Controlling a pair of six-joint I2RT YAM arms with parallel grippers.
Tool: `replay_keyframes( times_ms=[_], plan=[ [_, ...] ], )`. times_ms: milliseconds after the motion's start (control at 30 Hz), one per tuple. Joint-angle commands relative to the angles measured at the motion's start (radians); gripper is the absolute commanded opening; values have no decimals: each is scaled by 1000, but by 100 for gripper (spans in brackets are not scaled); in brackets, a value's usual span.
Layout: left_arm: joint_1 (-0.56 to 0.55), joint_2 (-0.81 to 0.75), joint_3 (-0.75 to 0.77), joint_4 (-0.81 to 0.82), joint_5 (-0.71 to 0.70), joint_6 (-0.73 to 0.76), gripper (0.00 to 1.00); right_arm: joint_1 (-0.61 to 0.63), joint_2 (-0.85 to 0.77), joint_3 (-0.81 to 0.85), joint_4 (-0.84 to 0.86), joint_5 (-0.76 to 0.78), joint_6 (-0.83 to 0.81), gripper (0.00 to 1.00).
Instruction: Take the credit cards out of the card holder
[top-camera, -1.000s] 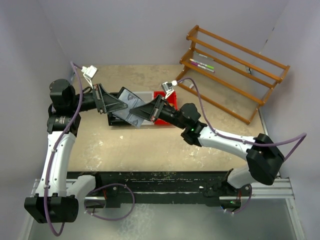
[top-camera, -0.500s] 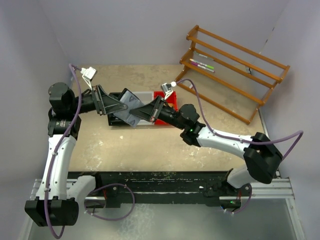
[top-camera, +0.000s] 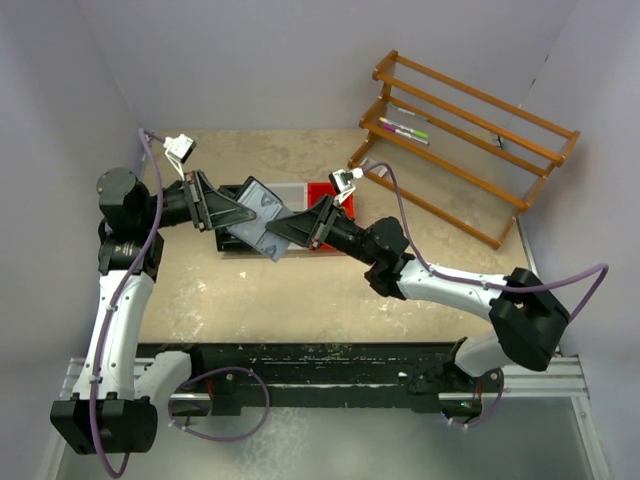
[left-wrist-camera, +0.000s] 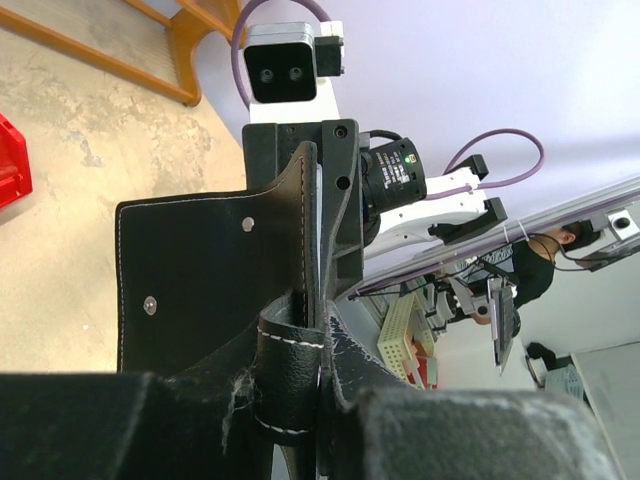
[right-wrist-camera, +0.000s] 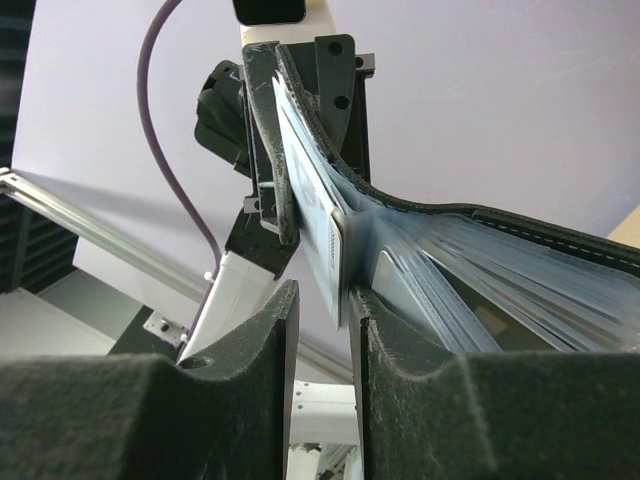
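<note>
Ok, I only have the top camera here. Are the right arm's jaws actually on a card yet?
Observer: Not clamped. The right wrist view shows a grey-blue card with its edge inside the jaws of the right gripper, against one pad, with a gap to the other.
Operator: Is the left side holding properly?
Observer: The left wrist view shows the left gripper shut on a leather fold of the card holder.
Operator: Is the snap undone?
Observer: Yes, two snap studs show bare on the spread flap.
</note>
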Motion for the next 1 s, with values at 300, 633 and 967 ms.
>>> replay_keyframes(
  times_ms=[300,633,967],
  plan=[
    [-17,-38,13,64,90,-71,18,-8,48,47,115,16,45,2],
    [-17,-18,41,54,96,-59,26,-16,-23,-66,132,44,40,0],
    [-17,-14,49,38,83,-39,14,-15,-48,-107,119,38,30,0]
  ],
)
